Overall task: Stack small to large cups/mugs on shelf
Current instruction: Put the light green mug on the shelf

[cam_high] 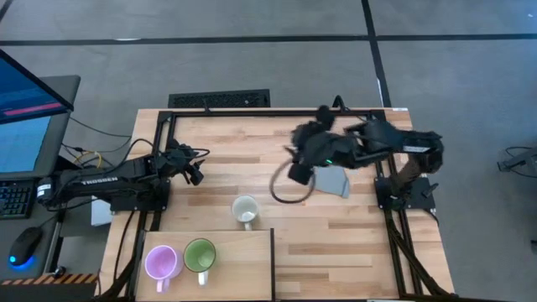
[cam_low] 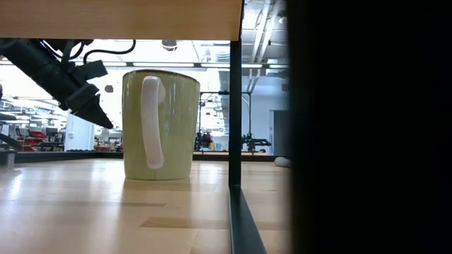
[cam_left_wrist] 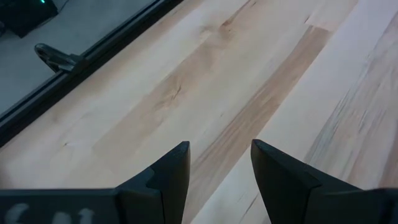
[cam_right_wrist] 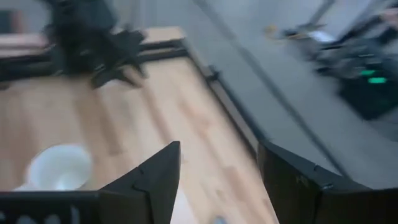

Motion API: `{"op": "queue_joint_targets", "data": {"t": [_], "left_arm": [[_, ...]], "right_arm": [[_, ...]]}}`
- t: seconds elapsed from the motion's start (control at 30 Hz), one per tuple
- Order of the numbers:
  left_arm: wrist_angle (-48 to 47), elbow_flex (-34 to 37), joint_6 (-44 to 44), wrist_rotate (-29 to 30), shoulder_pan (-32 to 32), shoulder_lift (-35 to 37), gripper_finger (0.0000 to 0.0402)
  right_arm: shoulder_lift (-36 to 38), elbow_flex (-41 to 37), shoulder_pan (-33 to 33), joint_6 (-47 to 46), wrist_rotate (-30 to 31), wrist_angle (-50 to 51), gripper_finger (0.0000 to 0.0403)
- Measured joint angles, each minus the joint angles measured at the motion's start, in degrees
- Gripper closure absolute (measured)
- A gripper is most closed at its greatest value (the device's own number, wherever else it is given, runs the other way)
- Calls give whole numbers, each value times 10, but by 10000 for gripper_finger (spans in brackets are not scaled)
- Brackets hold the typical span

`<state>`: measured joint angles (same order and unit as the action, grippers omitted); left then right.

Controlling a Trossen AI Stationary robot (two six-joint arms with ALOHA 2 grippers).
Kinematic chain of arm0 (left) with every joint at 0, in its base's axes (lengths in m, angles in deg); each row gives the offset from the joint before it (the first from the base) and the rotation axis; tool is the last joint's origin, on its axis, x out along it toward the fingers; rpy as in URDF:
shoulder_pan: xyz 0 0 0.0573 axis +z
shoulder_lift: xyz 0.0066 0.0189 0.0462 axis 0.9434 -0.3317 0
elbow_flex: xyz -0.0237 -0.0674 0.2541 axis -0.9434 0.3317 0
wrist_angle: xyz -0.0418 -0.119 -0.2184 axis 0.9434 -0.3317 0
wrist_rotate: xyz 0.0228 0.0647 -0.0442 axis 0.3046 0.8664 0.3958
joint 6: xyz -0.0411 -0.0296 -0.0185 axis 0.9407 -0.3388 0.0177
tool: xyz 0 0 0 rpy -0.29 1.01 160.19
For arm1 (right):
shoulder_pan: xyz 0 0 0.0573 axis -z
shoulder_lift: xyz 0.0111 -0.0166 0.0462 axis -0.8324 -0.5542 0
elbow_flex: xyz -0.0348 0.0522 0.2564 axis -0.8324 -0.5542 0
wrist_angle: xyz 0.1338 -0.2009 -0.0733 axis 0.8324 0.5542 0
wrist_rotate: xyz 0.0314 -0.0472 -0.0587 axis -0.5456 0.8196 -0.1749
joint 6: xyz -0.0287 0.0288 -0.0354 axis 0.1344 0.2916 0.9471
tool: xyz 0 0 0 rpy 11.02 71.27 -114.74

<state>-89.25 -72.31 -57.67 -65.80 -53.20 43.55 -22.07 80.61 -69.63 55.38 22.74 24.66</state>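
Cream-white mug (cam_high: 244, 210) stands upright on the plank tabletop (cam_high: 336, 243), just beside the shelf (cam_high: 252, 268); purple mug (cam_high: 161, 262) and green mug (cam_high: 200, 254) already sit side by side on the shelf, unstacked.

Glazed and rigid, the white mug will likely be smooth, slippery and breakable but fairly light; I judge the rim wall or the handle, which shows clearly in the low view, the surest hold. Right gripper (cam_high: 299, 172) hangs above the table near a grey cloth (cam_high: 332, 180), somewhat apart from the mug, its jaws spread and holding nothing. Left gripper (cam_high: 195, 172) waits over bare planks, jaws likewise parted and empty.
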Motion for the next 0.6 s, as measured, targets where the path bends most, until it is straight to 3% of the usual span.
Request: {"op": "queue_joint_targets", "data": {"t": [0.27,0.6], "left_arm": [[0,0,0,0,0,0,239],[2,0,0,1,0,0,239]], "right_arm": [[134,-158,-98,-138,240,41,168],[326,-463,-120,-314,389,55,168]]}}
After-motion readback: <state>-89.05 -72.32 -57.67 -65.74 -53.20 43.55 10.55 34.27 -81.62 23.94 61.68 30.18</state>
